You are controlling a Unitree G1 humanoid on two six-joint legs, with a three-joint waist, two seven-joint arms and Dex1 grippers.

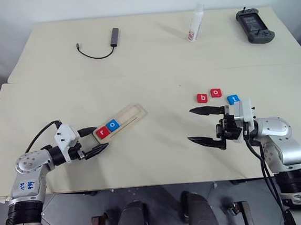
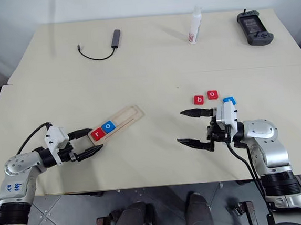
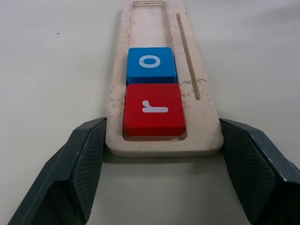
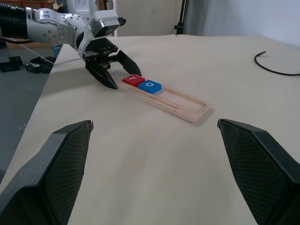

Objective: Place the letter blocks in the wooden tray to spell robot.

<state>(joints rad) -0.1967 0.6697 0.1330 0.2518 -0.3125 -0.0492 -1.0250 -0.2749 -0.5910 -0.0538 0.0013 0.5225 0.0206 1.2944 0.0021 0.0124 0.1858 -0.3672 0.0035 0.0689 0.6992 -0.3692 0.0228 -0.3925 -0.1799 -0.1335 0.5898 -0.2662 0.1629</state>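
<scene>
A: Where is the wooden tray (image 1: 121,122)?
B: On the desk (image 1: 150,54); red r (image 3: 154,108) and blue o (image 3: 151,64) sit inside. Left hand (image 3: 164,154) brackets its end, fingers apart.
A: And the right hand (image 1: 201,125)?
B: Wide open, empty, beside three loose blocks (image 1: 216,95).

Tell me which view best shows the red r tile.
The left wrist view: the red r tile sits large in the tray's end slot, letter legible. Both eye views show it small; the right wrist view shows it distant, letter hard to read.

Tray slot: bare past the blue o block (image 1: 114,124)
Near end of wooden tray (image 1: 120,121): flanked by left gripper (image 1: 90,142)
Middle table (image 1: 163,137): open
</scene>
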